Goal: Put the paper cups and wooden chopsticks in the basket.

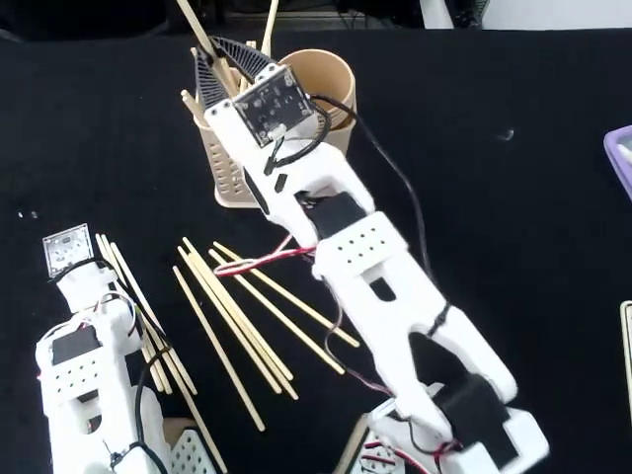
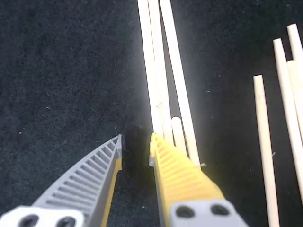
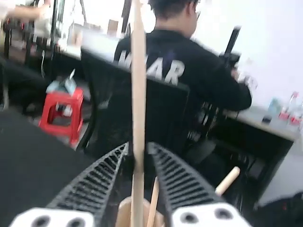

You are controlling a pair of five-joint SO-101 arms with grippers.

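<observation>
Pinching a single chopstick (image 3: pixel 138 71) between its dark ribbed jaws, the right gripper (image 3: pixel 138 145) holds the stick upright, its long end rising above the fingertips. Seen from the high view, this gripper hangs over the cream slotted basket (image 1: pixel 229 183), which stands at the far side of the black table (image 1: pixel 494 197), left of centre. A paper cup (image 1: pixel 331 74) sits upright in the right part of the basket, and a few more sticks (image 1: pixel 270 25) poke out of it beside the gripper. The left gripper (image 2: pixel 136 142) is low over the table at the near left, its jaws parted by a narrow gap with bare cloth between them. Its yellow-backed finger lies right against a bundle of chopsticks (image 2: pixel 158 71) that runs away from it along the table. More loose chopsticks (image 1: pixel 247 316) lie scattered on the cloth between the two arms, nearer than the basket.
</observation>
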